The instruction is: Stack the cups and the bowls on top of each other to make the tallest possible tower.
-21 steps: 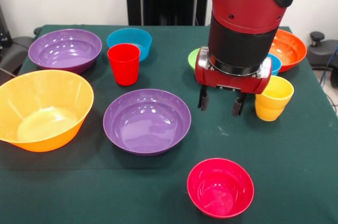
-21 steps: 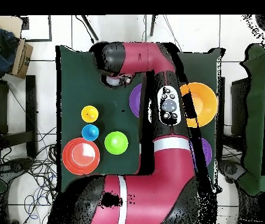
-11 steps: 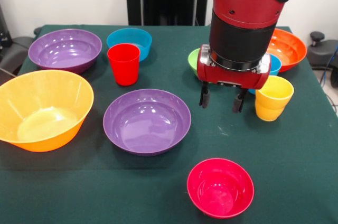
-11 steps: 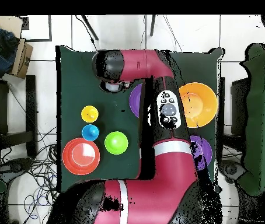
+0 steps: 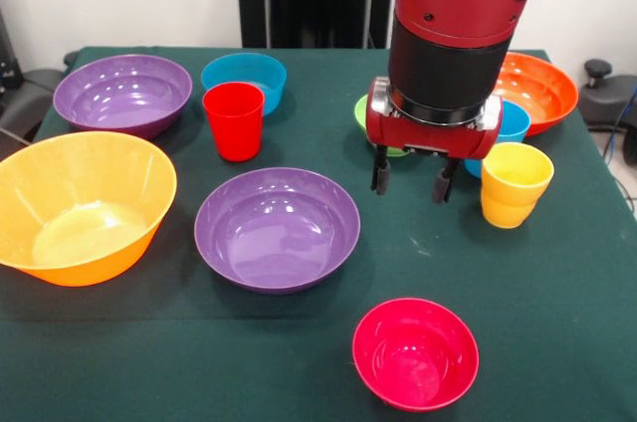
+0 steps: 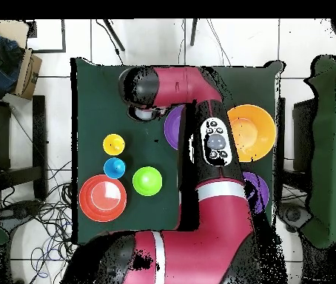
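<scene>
My gripper hangs open and empty over the green tablecloth, between the middle purple bowl and the yellow cup. Behind it, partly hidden, are a green bowl and a light blue cup. An orange bowl sits at the back right. The red cup stands upright by the blue bowl. A second purple bowl is at the back left, the big yellow-orange bowl at the left, and the magenta bowl at the front. Every piece stands alone.
From above, the arm covers the middle of the table and part of a purple bowl. The yellow cup, light blue cup, green bowl and orange bowl cluster together. Other tables and cables surround the table.
The gripper has drifted slightly left and upward in the front view, still open and empty. No cup or bowl has moved.
</scene>
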Robot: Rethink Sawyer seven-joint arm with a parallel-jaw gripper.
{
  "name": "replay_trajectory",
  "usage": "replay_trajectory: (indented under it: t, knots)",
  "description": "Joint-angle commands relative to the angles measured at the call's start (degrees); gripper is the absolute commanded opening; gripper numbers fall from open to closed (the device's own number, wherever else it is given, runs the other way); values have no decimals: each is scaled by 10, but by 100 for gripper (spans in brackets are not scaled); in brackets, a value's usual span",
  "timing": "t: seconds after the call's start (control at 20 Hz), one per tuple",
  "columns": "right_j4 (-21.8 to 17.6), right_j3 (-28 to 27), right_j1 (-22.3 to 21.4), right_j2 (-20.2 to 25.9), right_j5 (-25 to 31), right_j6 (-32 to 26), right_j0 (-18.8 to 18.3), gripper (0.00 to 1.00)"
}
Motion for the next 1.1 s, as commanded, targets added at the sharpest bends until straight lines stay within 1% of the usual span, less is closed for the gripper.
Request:
replay_trajectory:
  t: [0.05,0.4,0.6,1.1]
  knots:
    - [-41,58,-2,12,-21,-80,-6,100]
    - [-49,55,-5,11,-6,-96,-3,100]
    - [-49,77,-14,12,-15,-98,-4,100]
    - [-46,121,-22,11,-60,-68,-13,100]
